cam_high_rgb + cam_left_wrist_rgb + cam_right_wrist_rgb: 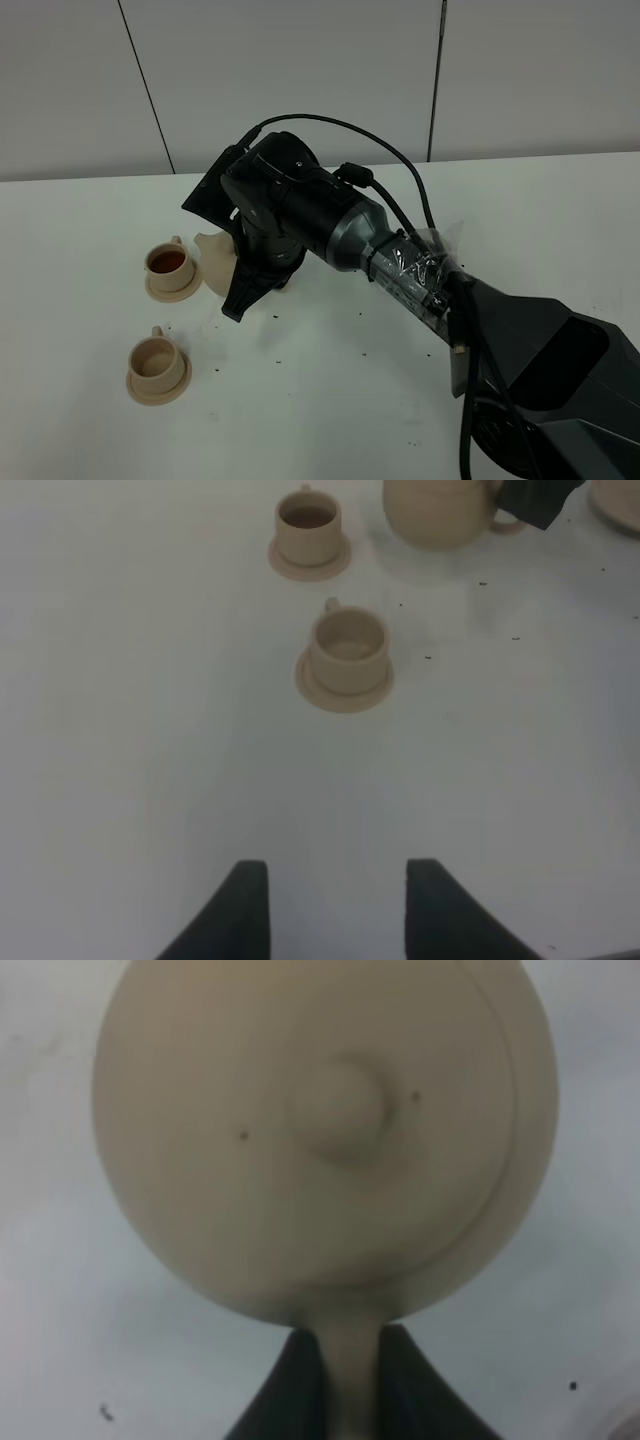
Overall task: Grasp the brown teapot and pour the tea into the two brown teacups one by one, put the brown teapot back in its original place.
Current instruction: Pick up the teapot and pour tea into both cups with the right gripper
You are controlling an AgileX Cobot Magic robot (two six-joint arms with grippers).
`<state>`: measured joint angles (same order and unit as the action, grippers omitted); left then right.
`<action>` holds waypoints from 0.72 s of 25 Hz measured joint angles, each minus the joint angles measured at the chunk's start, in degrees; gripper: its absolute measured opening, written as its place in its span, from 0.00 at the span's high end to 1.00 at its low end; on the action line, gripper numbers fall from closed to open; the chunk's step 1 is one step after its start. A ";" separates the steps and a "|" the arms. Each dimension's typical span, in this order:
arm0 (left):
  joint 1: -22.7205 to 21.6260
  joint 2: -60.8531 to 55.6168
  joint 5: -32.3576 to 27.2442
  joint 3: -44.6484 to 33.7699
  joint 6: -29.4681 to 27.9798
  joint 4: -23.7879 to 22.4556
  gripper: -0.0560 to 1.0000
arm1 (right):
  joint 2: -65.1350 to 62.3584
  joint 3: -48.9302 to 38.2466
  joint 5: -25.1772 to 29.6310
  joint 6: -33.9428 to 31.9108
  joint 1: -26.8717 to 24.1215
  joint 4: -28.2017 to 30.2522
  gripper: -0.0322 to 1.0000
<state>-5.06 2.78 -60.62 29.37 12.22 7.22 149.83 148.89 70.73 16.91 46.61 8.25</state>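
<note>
One brown teapot. Two brown teacups. Two small saucers, one under each cup. Probably one wider saucer, though the frame edge cuts it off. Two tools: left tool and right tool. One bench.

White table: far cup saucer, near cup saucer, dark specks.
</note>
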 joint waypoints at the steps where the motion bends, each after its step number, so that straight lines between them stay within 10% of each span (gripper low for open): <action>1: 0.00 0.00 0.00 0.00 0.00 0.00 0.58 | 0.00 0.00 0.00 0.00 0.00 0.00 0.88; 8: 0.00 0.00 0.00 0.00 0.00 0.00 0.58 | -4.09 -2.74 -0.08 -0.14 0.84 -0.52 0.88; 18: 0.00 0.00 0.00 0.00 0.00 0.00 0.58 | -22.60 -30.41 -0.35 -1.77 1.20 0.32 0.88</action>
<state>-5.06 2.78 -60.62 29.37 12.22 7.22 127.24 118.48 70.38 15.14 47.81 8.57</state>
